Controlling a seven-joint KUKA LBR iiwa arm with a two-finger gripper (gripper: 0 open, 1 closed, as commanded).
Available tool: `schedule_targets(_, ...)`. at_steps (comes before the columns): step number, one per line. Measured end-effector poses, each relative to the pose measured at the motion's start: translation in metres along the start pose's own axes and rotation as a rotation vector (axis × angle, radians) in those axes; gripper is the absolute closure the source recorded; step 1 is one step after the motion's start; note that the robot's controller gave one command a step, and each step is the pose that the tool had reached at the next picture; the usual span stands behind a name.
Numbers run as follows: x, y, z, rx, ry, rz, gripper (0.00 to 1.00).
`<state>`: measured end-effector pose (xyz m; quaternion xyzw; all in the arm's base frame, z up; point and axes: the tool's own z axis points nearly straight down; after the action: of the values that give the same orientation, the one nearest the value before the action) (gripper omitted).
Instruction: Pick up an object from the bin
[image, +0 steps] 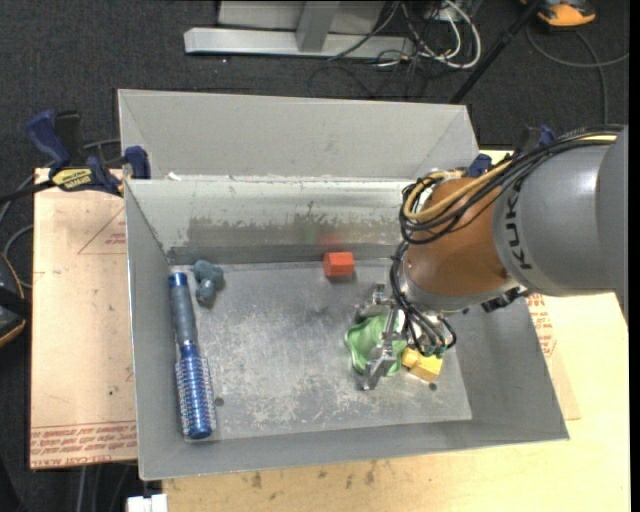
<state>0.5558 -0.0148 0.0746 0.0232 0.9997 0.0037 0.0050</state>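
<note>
Lower right of centre in the frame, the gripper (380, 368) is down at the floor of the grey bin (280, 370), against a crumpled green object (360, 340). A yellow piece (424, 366) lies just beside it on the right. Whether the gripper is spread or closed on the green object cannot be told. At upper centre, near the back wall, sits an orange block (339, 264). Along the left side lies a blue hairbrush (190, 370), with a small grey-blue item (207, 283) beside its handle end.

We log the gripper (378, 368) low over a green thing (358, 338). Touching it: yellow block (423, 365). Beyond it: orange block (339, 264). Well apart: blue hairbrush (190, 360).
</note>
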Motion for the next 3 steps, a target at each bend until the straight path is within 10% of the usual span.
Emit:
schedule_targets(1, 0.000, -0.002, -0.001, 0.004, 0.003, 0.001, 1.00)
schedule_targets(2, 0.000, -0.002, -0.001, 0.004, 0.003, 0.001, 0.00)
schedule_targets(3, -0.014, -0.065, 0.001, 0.004, -0.001, -0.113, 0.00)
